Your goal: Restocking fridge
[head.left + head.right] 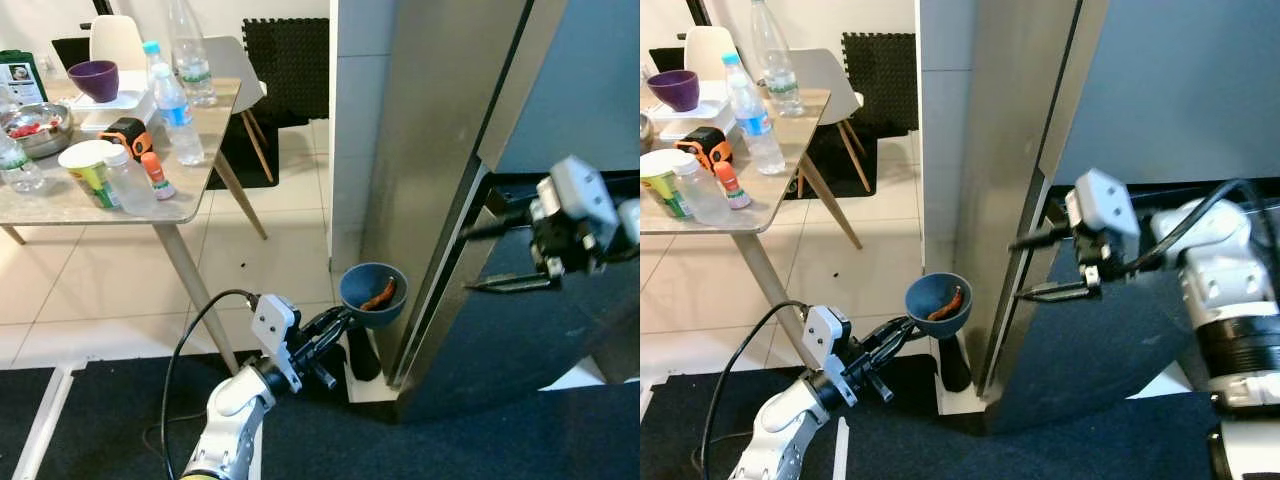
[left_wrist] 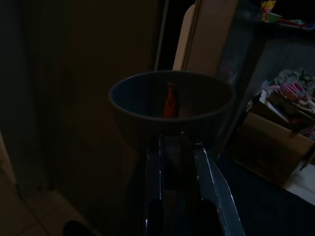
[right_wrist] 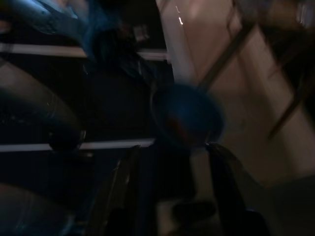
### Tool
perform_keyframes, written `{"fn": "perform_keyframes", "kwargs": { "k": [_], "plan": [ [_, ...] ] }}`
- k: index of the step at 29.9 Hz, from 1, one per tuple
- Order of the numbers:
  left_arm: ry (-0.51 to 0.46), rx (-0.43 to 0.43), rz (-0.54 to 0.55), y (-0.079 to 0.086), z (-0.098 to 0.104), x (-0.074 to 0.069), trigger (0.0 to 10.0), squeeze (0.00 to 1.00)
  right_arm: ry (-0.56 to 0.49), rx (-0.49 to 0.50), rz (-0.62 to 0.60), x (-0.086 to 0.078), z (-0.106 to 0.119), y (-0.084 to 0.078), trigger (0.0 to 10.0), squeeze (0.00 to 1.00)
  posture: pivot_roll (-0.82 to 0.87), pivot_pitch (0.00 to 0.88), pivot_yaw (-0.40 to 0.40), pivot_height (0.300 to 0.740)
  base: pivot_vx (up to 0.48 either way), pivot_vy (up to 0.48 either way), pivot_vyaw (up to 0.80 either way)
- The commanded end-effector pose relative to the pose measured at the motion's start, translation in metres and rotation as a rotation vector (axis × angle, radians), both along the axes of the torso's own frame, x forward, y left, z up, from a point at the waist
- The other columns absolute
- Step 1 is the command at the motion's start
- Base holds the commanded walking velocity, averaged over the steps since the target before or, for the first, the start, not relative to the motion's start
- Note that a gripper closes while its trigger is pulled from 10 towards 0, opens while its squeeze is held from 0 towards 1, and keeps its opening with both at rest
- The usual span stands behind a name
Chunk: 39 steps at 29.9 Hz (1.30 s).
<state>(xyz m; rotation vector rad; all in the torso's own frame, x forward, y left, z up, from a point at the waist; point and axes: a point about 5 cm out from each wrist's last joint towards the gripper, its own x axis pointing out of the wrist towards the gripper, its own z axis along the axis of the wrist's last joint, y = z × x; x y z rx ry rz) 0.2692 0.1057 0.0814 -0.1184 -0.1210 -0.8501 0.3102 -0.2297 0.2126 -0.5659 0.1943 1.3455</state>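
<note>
From the head, no label on the table's [image 1: 185, 212] water bottles [image 1: 178, 112] or cup [image 1: 88, 166] is readable. Low by the stainless fridge door [image 1: 450, 120], the left gripper [image 1: 340, 322] clamps a blue bowl [image 1: 373, 292] holding a red chili [image 1: 379, 295]. The right gripper [image 1: 1032, 268] reaches at the door's edge, fingers spread apart, holding nothing. The dark left wrist view shows both fingers [image 2: 153, 167] pinching the bowl below its near rim. The blurred right wrist view looks between parted fingers [image 3: 224, 177] toward the bowl.
</note>
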Motion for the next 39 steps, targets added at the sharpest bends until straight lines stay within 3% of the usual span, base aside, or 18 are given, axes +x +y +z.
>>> {"fn": "perform_keyframes", "kwargs": {
  "k": [1,5,9,11,13,14,15,18,21,22,24,29,35,39],
  "plan": [
    [-0.002,-0.007,-0.002,0.001,0.002,0.001,10.0,0.0,0.062,-0.018,-0.085,-0.003,-0.022,-0.002,0.0,0.0,-0.01,0.07,-0.02,0.74,0.0,0.0,0.0],
    [-0.004,-0.008,-0.002,0.001,0.002,0.001,10.0,0.0,0.14,-0.013,-0.155,-0.01,-0.05,-0.001,0.0,0.0,-0.02,0.071,-0.017,0.74,0.0,0.0,0.0],
    [-0.015,-0.014,0.005,0.002,0.005,0.004,10.0,0.0,0.254,-0.087,-0.256,-0.017,-0.103,-0.002,0.0,0.0,-0.02,0.067,-0.014,0.74,0.0,0.0,0.0],
    [-0.02,-0.014,0.008,0.002,0.006,0.005,10.0,0.0,0.273,-0.096,-0.283,-0.019,-0.115,-0.002,0.0,0.0,-0.02,0.067,-0.014,0.74,0.0,0.0,0.0],
    [-0.032,-0.016,0.017,0.002,0.009,0.008,10.0,0.0,0.301,-0.103,-0.426,-0.021,-0.146,-0.004,0.0,0.0,-0.02,0.064,-0.012,0.74,0.0,0.0,0.0],
    [-0.036,-0.017,0.02,0.002,0.01,0.009,10.0,0.0,0.311,-0.096,-0.479,-0.023,-0.156,-0.004,4.6,0.0,-0.02,0.064,-0.012,0.74,0.0,0.0,0.0],
    [-0.044,-0.018,0.026,0.003,0.012,0.01,10.0,0.0,0.333,-0.056,-0.551,-0.026,-0.168,-0.001,10.0,0.0,-0.02,0.063,-0.007,0.74,0.0,0.0,0.0],
    [-0.059,-0.02,0.039,0.003,0.015,0.012,10.0,0.0,0.361,0.0,-0.679,-0.032,-0.186,0.004,10.0,0.0,-0.02,0.063,-0.007,0.74,0.0,0.0,0.0],
    [-0.071,-0.017,0.059,0.004,0.018,0.016,10.0,0.0,0.391,-0.025,-0.835,-0.043,-0.208,0.0,10.0,0.0,-0.02,0.059,-0.005,0.74,0.0,0.0,0.0],
    [-0.071,-0.017,0.059,0.004,0.018,0.016,10.0,0.0,0.391,-0.025,-0.835,-0.043,-0.208,0.0,10.0,0.0,-0.02,0.059,-0.005,0.74,0.0,0.0,0.0],
    [-0.088,-0.019,0.093,0.005,0.022,0.02,10.0,0.0,0.426,-0.044,-0.967,-0.058,-0.226,-0.004,10.0,0.0,-0.03,0.058,0.0,0.74,0.0,0.0,0.0],
    [-0.096,-0.022,0.108,0.005,0.024,0.023,10.0,0.0,0.444,-0.054,-1.037,-0.065,-0.235,-0.006,10.0,0.0,-0.03,0.058,0.002,0.74,0.0,0.0,0.0],
    [-0.131,-0.028,0.141,0.0,0.036,0.037,10.0,0.0,0.559,-0.078,-1.206,-0.106,-0.268,-0.008,10.0,0.0,-0.05,0.068,0.027,0.74,0.0,0.0,-0.52],
    [-0.133,-0.025,0.132,-0.002,0.037,0.038,10.0,0.0,0.576,-0.105,-1.229,-0.115,-0.274,-0.008,10.0,0.0,-0.06,0.068,0.036,0.74,0.0,0.0,-0.77]
  ]
}}
